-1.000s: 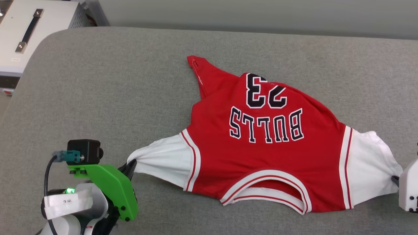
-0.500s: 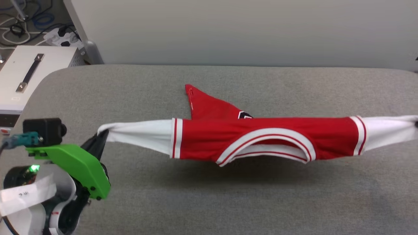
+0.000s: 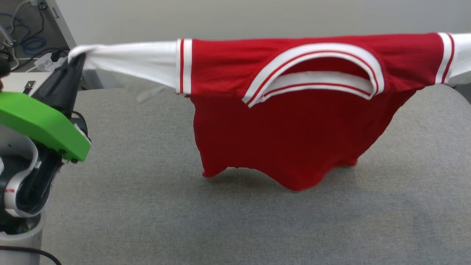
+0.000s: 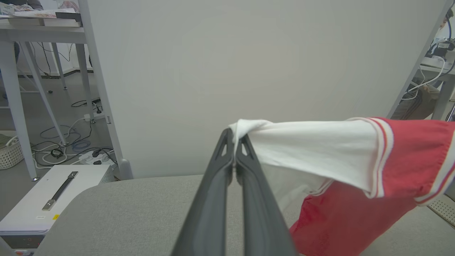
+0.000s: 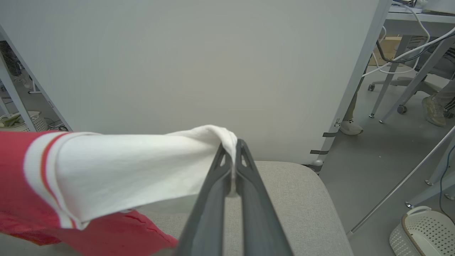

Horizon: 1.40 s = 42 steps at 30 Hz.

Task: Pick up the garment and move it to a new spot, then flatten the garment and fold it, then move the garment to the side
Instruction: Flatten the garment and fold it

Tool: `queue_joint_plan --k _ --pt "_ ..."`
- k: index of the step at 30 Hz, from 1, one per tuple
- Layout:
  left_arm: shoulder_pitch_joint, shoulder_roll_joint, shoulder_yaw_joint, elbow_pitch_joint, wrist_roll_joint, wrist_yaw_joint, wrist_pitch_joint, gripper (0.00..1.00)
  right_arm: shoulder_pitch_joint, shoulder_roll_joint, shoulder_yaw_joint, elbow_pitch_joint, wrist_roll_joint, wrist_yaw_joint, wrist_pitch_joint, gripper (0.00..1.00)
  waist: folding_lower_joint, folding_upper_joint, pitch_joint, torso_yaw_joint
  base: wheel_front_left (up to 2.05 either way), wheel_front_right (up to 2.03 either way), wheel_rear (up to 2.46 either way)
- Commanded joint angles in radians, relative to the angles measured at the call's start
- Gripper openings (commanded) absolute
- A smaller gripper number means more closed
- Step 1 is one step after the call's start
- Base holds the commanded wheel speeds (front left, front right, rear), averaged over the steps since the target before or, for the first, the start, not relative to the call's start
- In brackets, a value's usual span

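Garment held aloft over worktop, hem hanging near surface. Left fingers closed on one white sleeve tip, right fingers on other. Fabric judged light, limp, stretch-prone; best gripped at sleeve tips.

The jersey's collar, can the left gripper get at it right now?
Probably not. The left gripper is shut on the white sleeve tip, holding the jersey stretched above the cushion; the collar hangs mid-span, so it would have to let go first.
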Motion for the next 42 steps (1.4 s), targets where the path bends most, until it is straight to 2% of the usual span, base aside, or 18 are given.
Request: queue_joint_plan --k 1,7,13,19,26,28,36,42 --pt "-0.042 0.001 0.014 0.003 -0.015 -0.005 -0.010 0.00 -0.028 0.001 -0.003 0.013 -0.016 -0.001 -0.010 0.00 0.0000 -0.0001 0.009 -0.002 0.00 0.00 0.00" --pt "-0.148 0.022 0.021 0.042 0.000 -0.023 -0.034 0.00 -0.123 0.024 -0.004 0.043 -0.036 -0.001 -0.040 0.00 0.0000 -0.0001 0.064 -0.004 0.00 0.00 0.00" --pt "-0.288 0.049 0.006 0.093 0.016 -0.055 -0.047 0.00 -0.255 0.034 0.021 0.081 -0.061 -0.001 -0.079 0.00 0.0000 -0.0001 0.174 -0.005 0.00 0.00 0.00" --pt "-0.525 0.088 -0.030 0.210 0.044 -0.118 -0.065 0.00 -0.500 0.056 0.079 0.171 -0.126 -0.001 -0.172 0.00 0.0000 -0.0001 0.348 -0.008 0.00 0.00 0.00" --pt "-0.794 0.109 -0.081 0.397 0.108 -0.189 -0.141 0.00 -0.766 0.105 0.126 0.326 -0.187 -0.001 -0.281 0.00 0.0000 -0.0001 0.497 -0.006 0.00 0.00 0.00" --pt "-0.887 0.114 -0.101 0.461 0.136 -0.207 -0.171 0.00 -0.853 0.120 0.134 0.378 -0.207 -0.001 -0.317 0.00 0.0000 -0.0001 0.547 -0.007 0.00 0.00 0.00" --pt "-1.193 0.074 -0.134 0.719 0.205 -0.227 -0.348 0.00 -1.119 0.190 0.116 0.582 -0.312 -0.001 -0.510 0.00 0.0000 -0.0001 0.682 -0.007 0.00 0.00 0.00" --pt "-1.284 0.043 -0.149 0.884 0.232 -0.237 -0.512 0.00 -1.203 0.244 0.106 0.712 -0.360 -0.001 -0.647 0.00 0.0000 -0.0001 0.727 0.000 0.00 0.00 0.00"
